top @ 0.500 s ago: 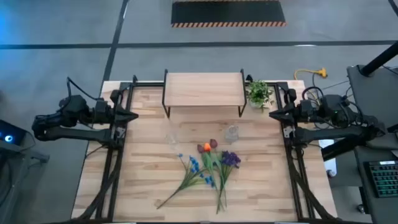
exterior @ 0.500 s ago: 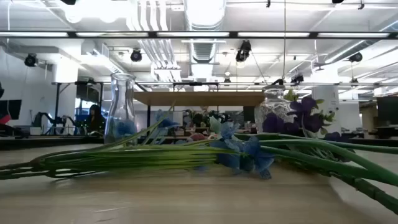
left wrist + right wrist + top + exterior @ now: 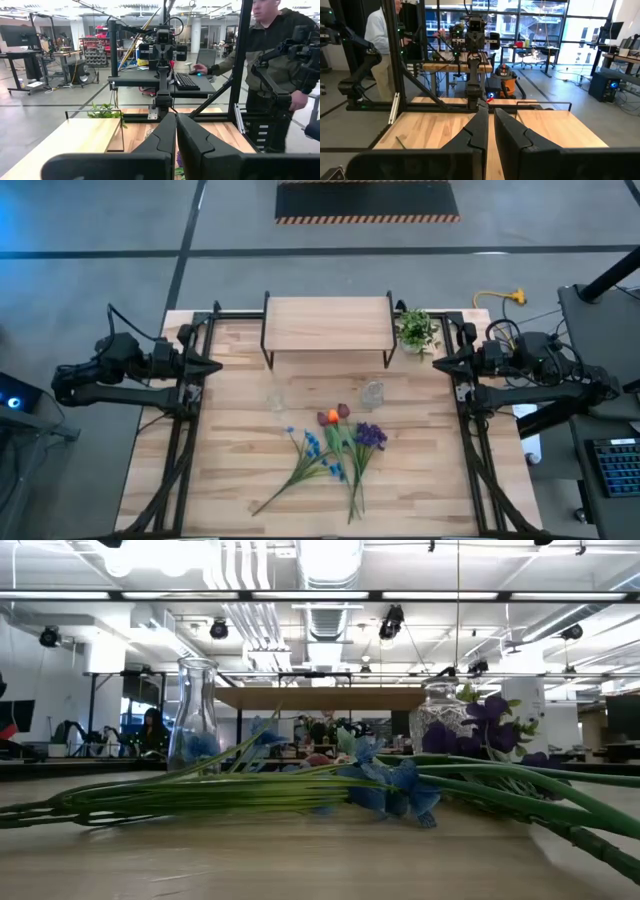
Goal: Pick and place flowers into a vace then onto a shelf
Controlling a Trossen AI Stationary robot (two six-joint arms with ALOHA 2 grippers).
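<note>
The flowers (image 3: pixel 335 445) lie loose on the table's middle, stems toward the near edge: dark red and orange heads, a purple bunch, a blue spray. In the low view the flowers (image 3: pixel 300 790) lie flat in front. Two clear glass vases stand upright beyond them, one (image 3: pixel 275 400) to the left and one (image 3: pixel 373 393) to the right. The shelf (image 3: pixel 327 325) stands on its black legs at the far edge. My left gripper (image 3: pixel 215 367) hovers shut at the table's left side. My right gripper (image 3: pixel 437 365) hovers shut at its right side. Both are far from the flowers.
A small potted plant (image 3: pixel 416 330) stands right of the shelf. Black frame rails run along both table sides (image 3: pixel 180 440). A person (image 3: pixel 270 60) stands beyond the table's right side, another (image 3: pixel 380 40) beyond its left. Bare wood lies around the flowers (image 3: pixel 240 450).
</note>
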